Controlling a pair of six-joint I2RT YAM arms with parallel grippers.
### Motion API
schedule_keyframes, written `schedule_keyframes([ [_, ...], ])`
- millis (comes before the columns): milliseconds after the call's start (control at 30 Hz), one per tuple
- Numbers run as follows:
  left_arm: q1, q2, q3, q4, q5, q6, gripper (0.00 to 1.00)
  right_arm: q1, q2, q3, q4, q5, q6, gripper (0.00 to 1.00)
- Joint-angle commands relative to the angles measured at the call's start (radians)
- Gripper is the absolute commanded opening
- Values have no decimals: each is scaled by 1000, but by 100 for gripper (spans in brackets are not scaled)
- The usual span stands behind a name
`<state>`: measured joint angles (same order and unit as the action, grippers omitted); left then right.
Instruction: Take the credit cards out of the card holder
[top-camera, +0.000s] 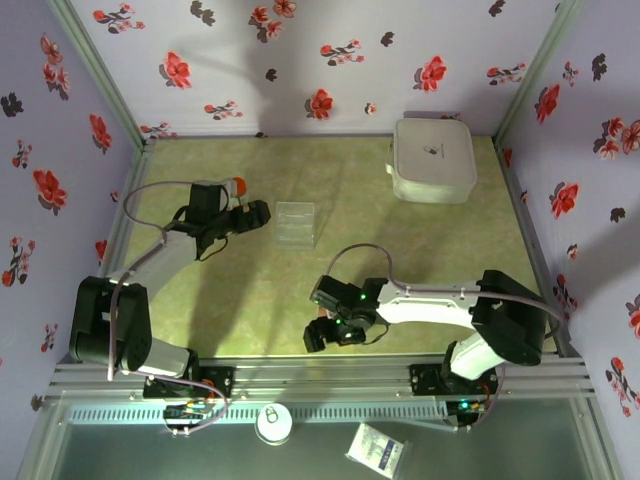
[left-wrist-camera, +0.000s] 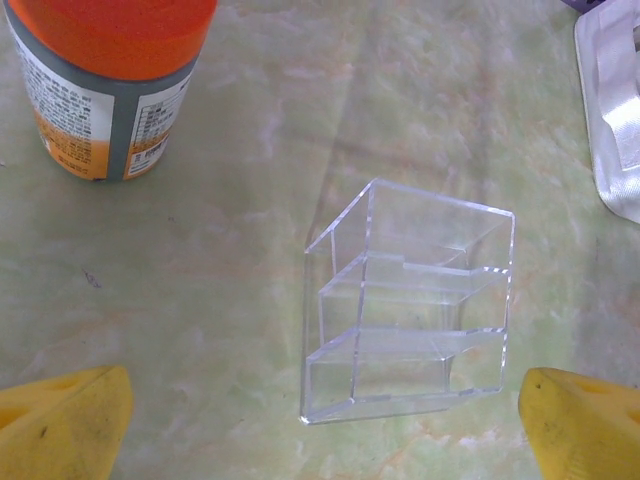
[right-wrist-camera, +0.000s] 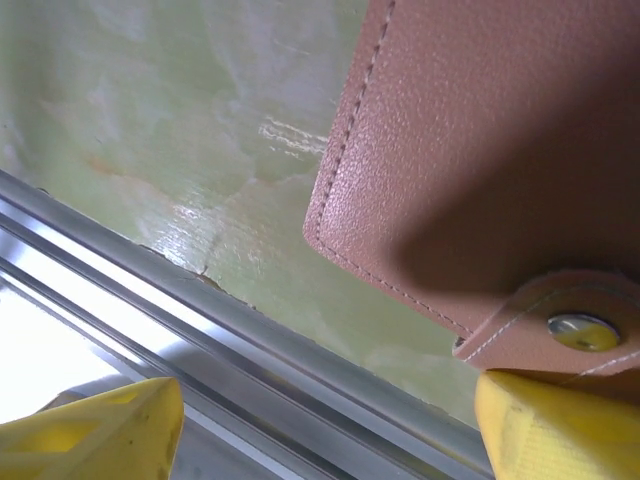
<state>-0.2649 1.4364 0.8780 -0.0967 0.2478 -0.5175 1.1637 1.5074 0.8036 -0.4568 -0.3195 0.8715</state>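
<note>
Left end effector: you had it wide open, yellow fingers far apart, gripping nothing, hovering at left side of clear tray on counter. Orange-capped bottle stood upright, well apart from tray. Right end effector: you had it open too, low at counter's near edge by metal rail. Card holder sat there, clasp tab just beside one finger.

Looks like a robot lab test cell. Going by the flower-print panels boxing in a green table, plus aluminium framing with two arms bolted on.
</note>
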Motion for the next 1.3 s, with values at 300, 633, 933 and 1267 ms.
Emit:
schedule_keyframes([
  [300,-4,22,56,-47,8,50,100,-107,-10,11,-157,175,38,99],
  [633,-5,-17,38,-62,-5,57,100,-241,-6,51,-278,278,-31,99],
  [933,-4,-66,12,-64,-13,50,100,-278,43,112,-237,247,-5,98],
  [1267,-4,-91,-11,-71,-29,56,100,-193,233,350,-456,364,189,99],
])
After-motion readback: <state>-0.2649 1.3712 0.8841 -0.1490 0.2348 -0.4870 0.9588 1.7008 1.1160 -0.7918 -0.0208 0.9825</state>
